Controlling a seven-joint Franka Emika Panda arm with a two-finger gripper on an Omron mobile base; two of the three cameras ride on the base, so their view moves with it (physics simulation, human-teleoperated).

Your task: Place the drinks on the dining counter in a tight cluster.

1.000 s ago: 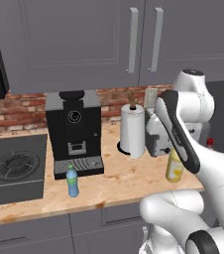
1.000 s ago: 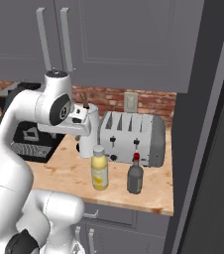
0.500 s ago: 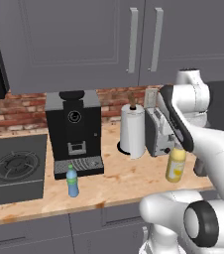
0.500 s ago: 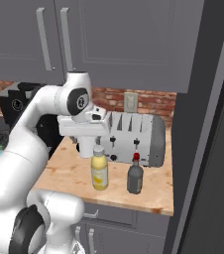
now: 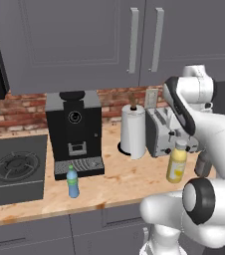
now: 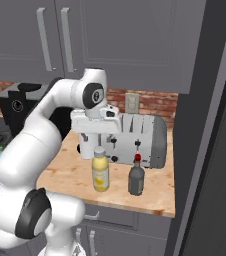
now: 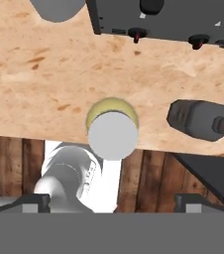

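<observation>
The yellow bottle (image 6: 100,172) with its pale cap stands upright near the front edge of the wood counter (image 6: 70,175), in front of the toaster (image 6: 135,137). The gripper (image 6: 96,142) hangs right above the bottle with its fingers spread wide, holding nothing. The dark bottle (image 6: 136,176) with a red cap stands just beside the yellow one. The slim blue bottle (image 5: 72,181) stands well apart from the toaster, in front of the coffee machine (image 5: 74,130). A paper towel roll (image 5: 133,131) stands next to the toaster.
</observation>
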